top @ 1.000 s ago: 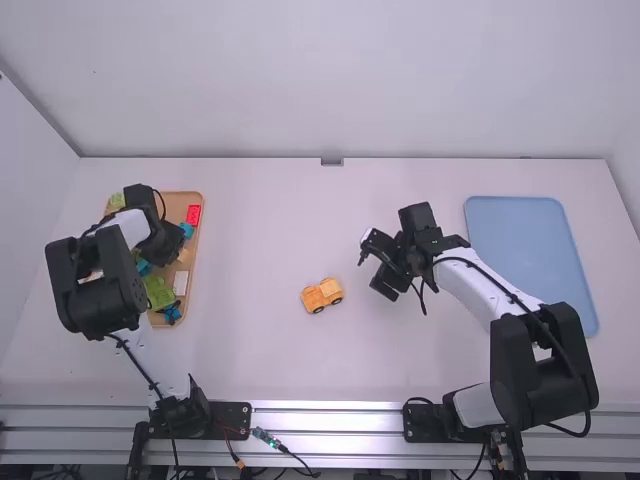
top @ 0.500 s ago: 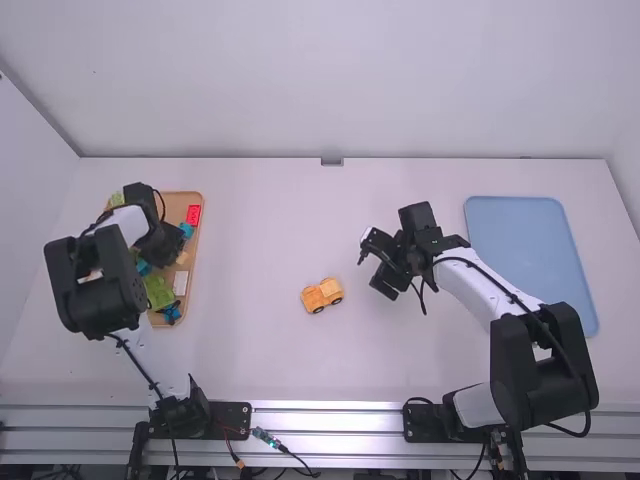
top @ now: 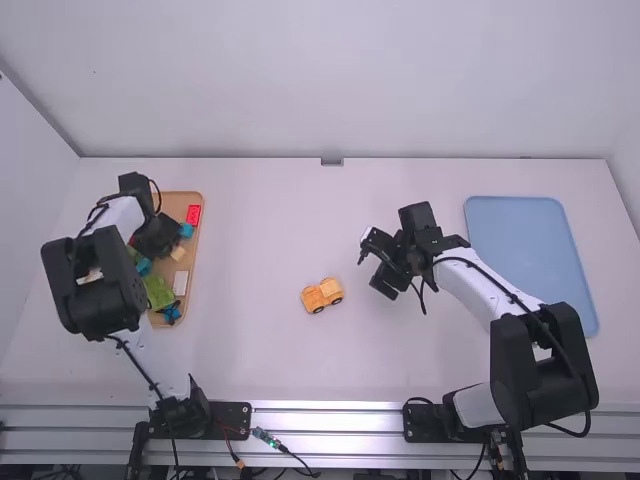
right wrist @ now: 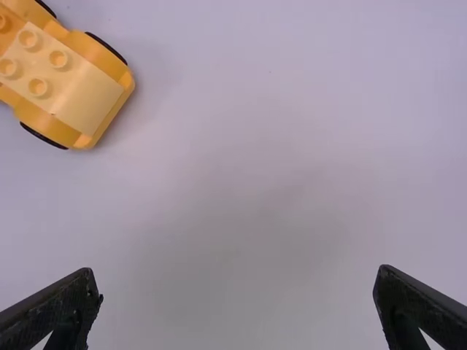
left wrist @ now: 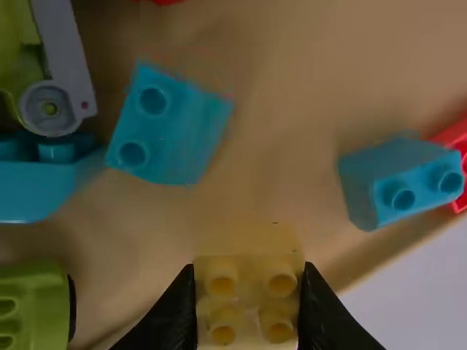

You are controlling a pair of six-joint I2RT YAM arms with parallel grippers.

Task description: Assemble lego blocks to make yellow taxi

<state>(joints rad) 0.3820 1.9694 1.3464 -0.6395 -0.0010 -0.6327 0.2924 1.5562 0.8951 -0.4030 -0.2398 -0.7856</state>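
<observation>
Over the wooden tray [top: 184,303] at the left, my left gripper [top: 172,250] holds a small yellow brick [top: 178,253]. In the left wrist view, the fingers of my left gripper [left wrist: 248,288] are shut on the yellow brick [left wrist: 246,310], whose four studs face the camera. A yellow wheeled vehicle base with bricks [top: 321,294] stands mid-table; in the right wrist view the vehicle [right wrist: 69,80] is at upper left. My right gripper [top: 374,266] stays right of it, beyond touch. The right wrist view has my right gripper [right wrist: 238,284] wide open with nothing between its fingers.
The tray also holds a red brick [top: 193,214], a white brick [top: 181,283], blue bricks [left wrist: 405,182] and green pieces [left wrist: 33,306]. A flat blue tray [top: 530,250] lies at the right, behind the right arm's links.
My left gripper has risen slightly over the tray, and the yellow brick has moved a little the same way. The right arm and the vehicle have kept still.
</observation>
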